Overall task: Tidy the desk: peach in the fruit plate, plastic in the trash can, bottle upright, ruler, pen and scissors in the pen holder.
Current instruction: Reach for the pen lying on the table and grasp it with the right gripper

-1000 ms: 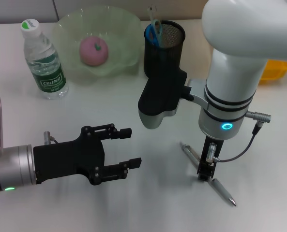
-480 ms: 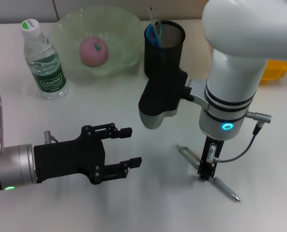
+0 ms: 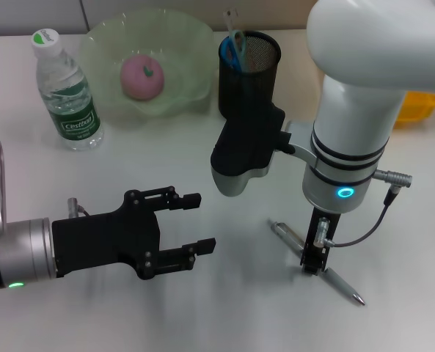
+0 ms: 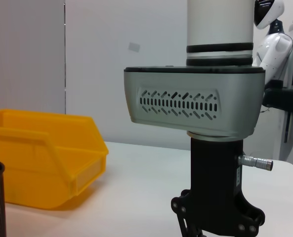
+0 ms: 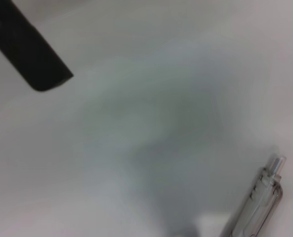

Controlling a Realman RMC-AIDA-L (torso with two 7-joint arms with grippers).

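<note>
The right gripper [image 3: 314,268] points straight down, its tips at the worktop [image 3: 202,308], clamped on the pen [image 3: 342,287] lying there. The left gripper [image 3: 199,222] hovers low to the left with its jaws apart, holding nothing. The holder [image 3: 250,77] stands behind.

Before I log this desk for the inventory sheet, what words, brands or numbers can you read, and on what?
"Cestbon", white letters on the green label of the water bottle standing at the desk's far left.
The smaller print under that brand name is too small to read.
Nothing readable shows on the pen, the pen holder, the yellow bin or either arm.
</note>
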